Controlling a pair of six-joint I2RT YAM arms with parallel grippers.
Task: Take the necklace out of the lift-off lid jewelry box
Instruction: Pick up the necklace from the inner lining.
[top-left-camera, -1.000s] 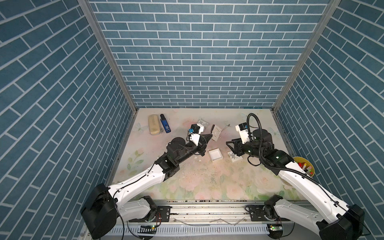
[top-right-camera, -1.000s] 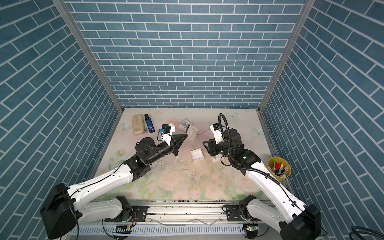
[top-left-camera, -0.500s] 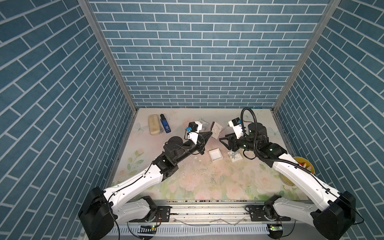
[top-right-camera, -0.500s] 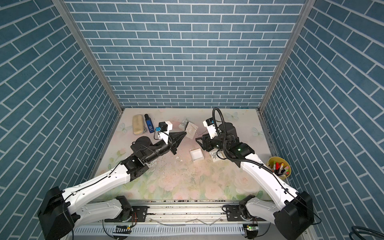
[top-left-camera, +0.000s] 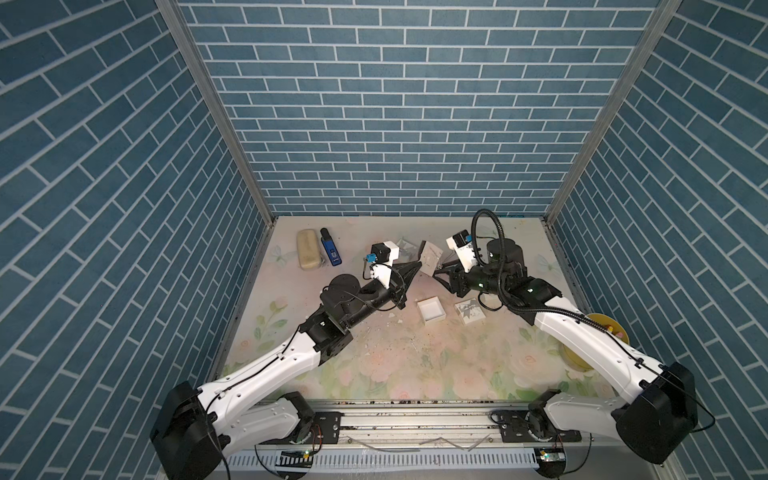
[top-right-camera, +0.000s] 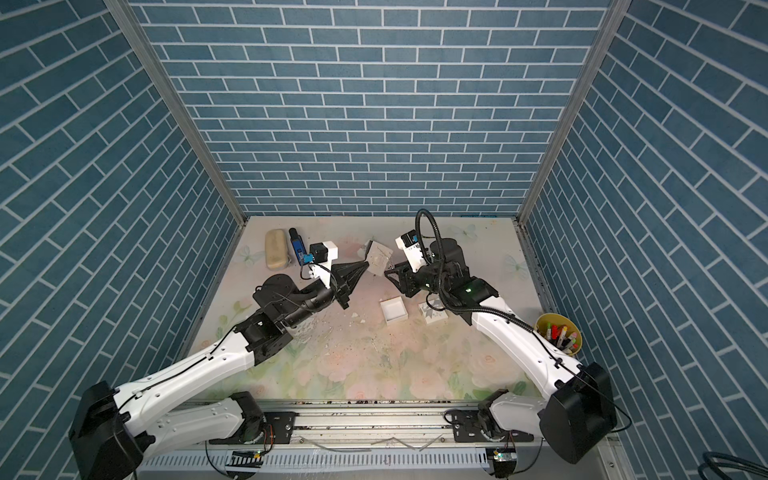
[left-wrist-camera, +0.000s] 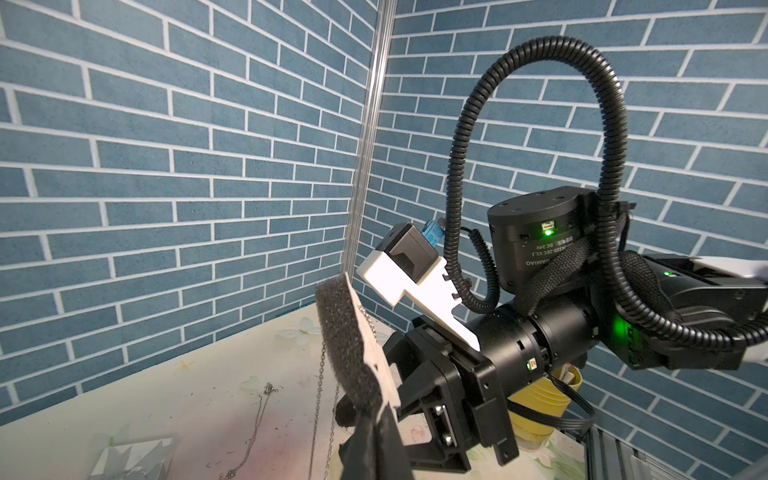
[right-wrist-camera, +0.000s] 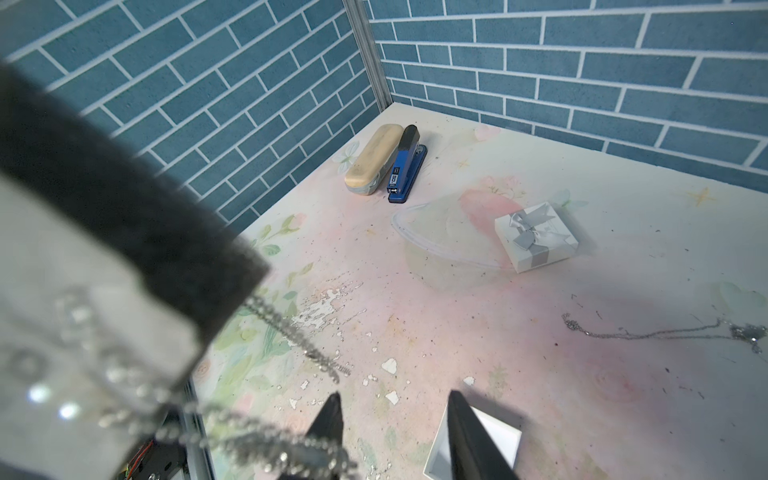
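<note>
My left gripper (top-left-camera: 415, 266) (top-right-camera: 363, 266) is shut on a white card with black foam backing (top-left-camera: 430, 258) (left-wrist-camera: 349, 345), held up off the table. The necklace (right-wrist-camera: 299, 336) is strung on that card, and its silver chain (left-wrist-camera: 322, 386) dangles below it. My right gripper (top-left-camera: 441, 277) (right-wrist-camera: 395, 415) stands open right beside the card. A loop of chain drapes across one of its fingertips (right-wrist-camera: 330, 419), not pinched. The open white box base (top-left-camera: 431, 311) (top-right-camera: 393, 311) sits empty on the table, with its lid (top-left-camera: 469, 311) beside it.
A closed white box with a silver bow (right-wrist-camera: 536, 237) and a second thin chain (right-wrist-camera: 665, 332) lie on the table behind. A beige case (top-left-camera: 308, 249) and a blue stapler (top-left-camera: 331, 252) sit at the back left. A yellow cup of pens (top-right-camera: 559, 332) stands at the right edge.
My right gripper has swung away from the box lid, up and toward the held card, and its jaws have narrowed a little. The left gripper kept its hold on the card.
</note>
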